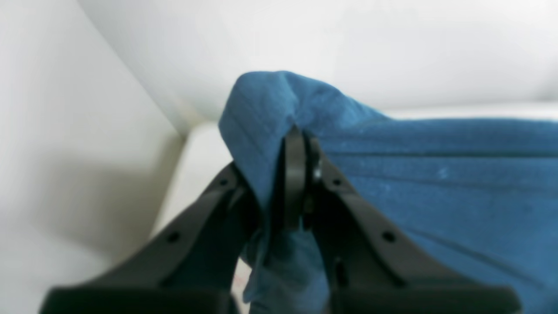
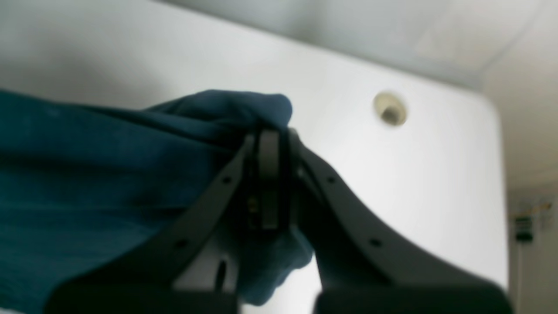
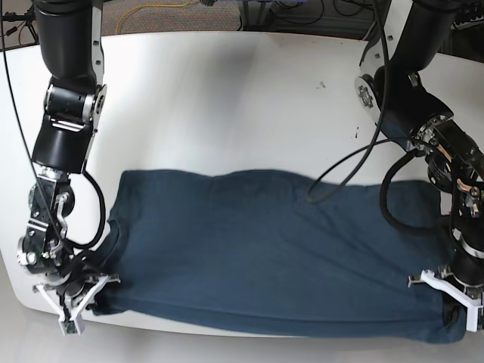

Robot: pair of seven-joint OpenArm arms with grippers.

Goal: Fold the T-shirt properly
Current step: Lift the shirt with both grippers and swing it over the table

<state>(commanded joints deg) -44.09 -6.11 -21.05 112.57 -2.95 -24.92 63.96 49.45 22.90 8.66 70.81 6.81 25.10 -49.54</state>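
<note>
The dark navy-blue T-shirt [image 3: 272, 249] lies spread across the front half of the white table [image 3: 227, 98], reaching from one arm to the other. My left gripper [image 1: 301, 135] is shut on a bunched corner of the T-shirt [image 1: 436, 174]; in the base view that gripper [image 3: 454, 299] sits at the cloth's front left corner. My right gripper [image 2: 272, 135] pinches a fold of the T-shirt [image 2: 87, 174] and appears in the base view [image 3: 79, 291] at the front right corner. The collar and sleeves are not distinguishable.
A round hole [image 2: 389, 109] is set in the table top beyond my right gripper. Black cables [image 3: 355, 166] hang from the arm on the right over the shirt's right part. The table's front edge [image 3: 189, 329] runs just below the cloth.
</note>
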